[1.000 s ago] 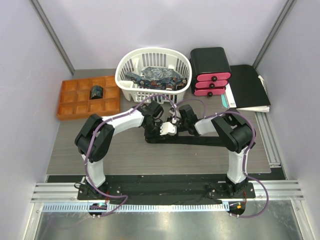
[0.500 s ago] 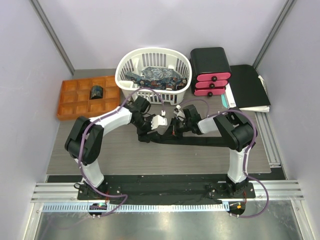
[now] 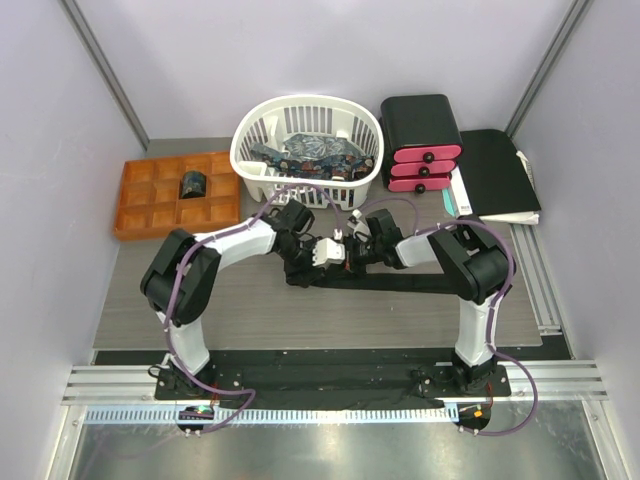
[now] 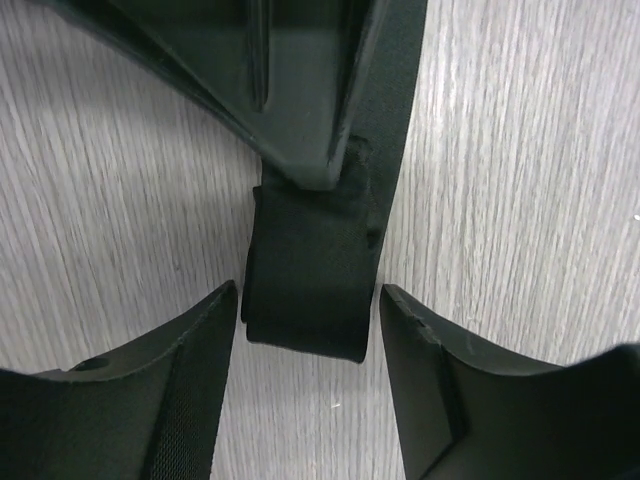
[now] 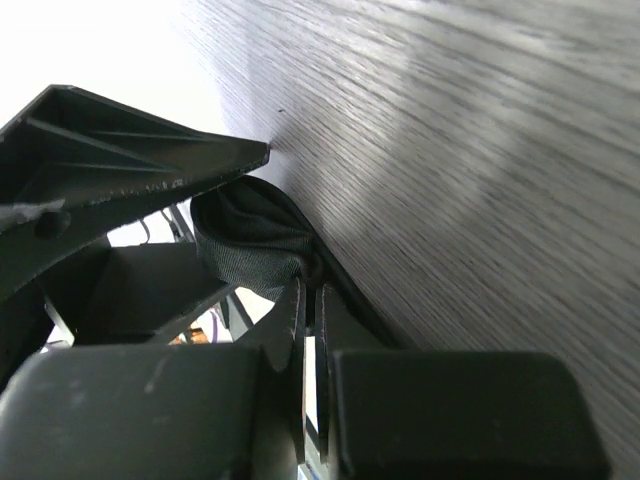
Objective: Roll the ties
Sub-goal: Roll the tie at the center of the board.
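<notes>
The plain black tie (image 3: 420, 284) lies flat across the table, and its left end is folded into a small roll (image 4: 305, 280). My left gripper (image 3: 312, 265) is open, with its fingers (image 4: 190, 380) on either side of that roll and not touching it. My right gripper (image 3: 345, 262) is shut on the black tie (image 5: 250, 250) at the roll, its two thin fingers (image 5: 298, 330) pinching the fabric. It shows in the left wrist view as a dark finger (image 4: 300, 90) above the roll. A rolled dark tie (image 3: 192, 184) sits in the orange tray (image 3: 140, 205). Patterned blue ties (image 3: 312, 152) lie in the white basket (image 3: 250, 150).
A black box with pink drawers (image 3: 422, 140) stands at the back right, beside a flat black folder (image 3: 495, 170) on white papers. The basket stands just behind both grippers. Grey walls close in both sides.
My left arm swung out to the left and came back in, so its open gripper is again at the tie's rolled end. My right gripper stayed shut on the tie and shifted slightly right.
</notes>
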### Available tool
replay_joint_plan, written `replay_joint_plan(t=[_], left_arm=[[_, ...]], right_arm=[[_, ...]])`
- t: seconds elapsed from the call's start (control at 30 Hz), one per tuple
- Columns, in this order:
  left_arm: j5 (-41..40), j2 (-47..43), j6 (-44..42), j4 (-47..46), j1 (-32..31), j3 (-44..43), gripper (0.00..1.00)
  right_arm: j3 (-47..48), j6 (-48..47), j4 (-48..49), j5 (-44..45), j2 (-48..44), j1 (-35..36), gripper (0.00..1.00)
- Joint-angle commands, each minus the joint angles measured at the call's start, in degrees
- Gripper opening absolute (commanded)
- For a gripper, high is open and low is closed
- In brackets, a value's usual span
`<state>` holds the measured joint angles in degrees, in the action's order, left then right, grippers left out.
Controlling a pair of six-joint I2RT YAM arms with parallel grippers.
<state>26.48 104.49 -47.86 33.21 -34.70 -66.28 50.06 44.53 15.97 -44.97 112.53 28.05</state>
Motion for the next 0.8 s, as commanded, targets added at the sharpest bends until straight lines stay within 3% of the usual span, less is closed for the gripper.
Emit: replay_joint_plan(t=[0.0, 0.07, 0.23, 0.57, 0.77], left_arm=[[-2.22, 0.46, 0.48, -1.65, -1.6, -1.57, 0.61], [-2.57, 0.11, 1.36, -3.06, -2.3, -0.96, 0.65], [-4.68, 0.54, 3.29, -5.7, -4.5, -1.04, 0.63], [-16.01, 2.04, 4.52, -7.19, -6.52, 1.42, 0.37], [-17.69, 2.3, 6.46, -7.2, -6.43, 2.12, 0.33]], right_arm=[[0.21, -2.43, -4.54, 4.01, -3.36, 0.07, 0.01], [0.39, -2.61, -5.07, 3.84, -3.28, 0.33, 0.01], [0.65, -3.4, -4.89, 4.19, -1.53, 0.51, 0.01], [4.69, -2.35, -6.73, 3.49, -3.37, 0.34, 0.01], [3.12, -0.15, -8.5, 3.31, -5.57, 0.42, 0.01]])
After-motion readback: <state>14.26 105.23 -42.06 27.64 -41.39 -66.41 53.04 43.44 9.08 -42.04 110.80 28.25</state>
